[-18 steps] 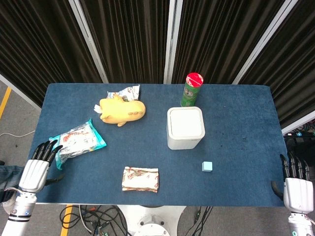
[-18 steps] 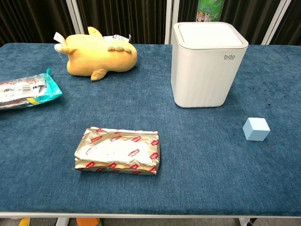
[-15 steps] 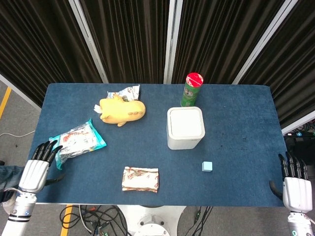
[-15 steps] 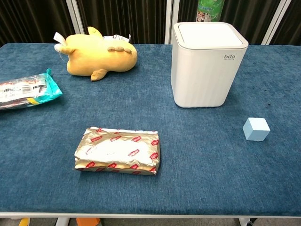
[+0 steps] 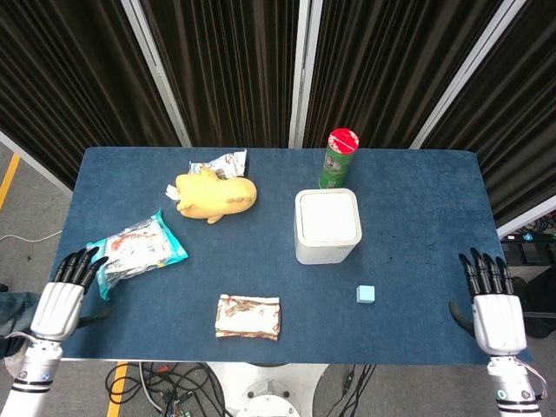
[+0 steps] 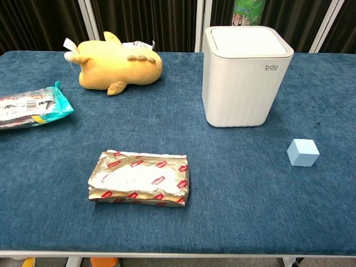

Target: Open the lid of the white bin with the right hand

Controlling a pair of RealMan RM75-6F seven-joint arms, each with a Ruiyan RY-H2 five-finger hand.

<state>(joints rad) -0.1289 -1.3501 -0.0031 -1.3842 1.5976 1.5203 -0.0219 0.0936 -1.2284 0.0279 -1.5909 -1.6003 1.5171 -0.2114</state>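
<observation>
The white bin stands upright near the table's middle, its flat lid down. My right hand hovers over the table's front right corner, fingers spread and holding nothing, well to the right of the bin. At the front left edge my left hand is also open and empty. Neither hand shows in the chest view.
A green can with a red lid stands just behind the bin. A small light-blue cube lies front right of it. A foil packet, a yellow plush toy and a snack bag lie to the left.
My right hand has moved left and forward, over the table's front right corner. The left hand and the objects have stayed put.
</observation>
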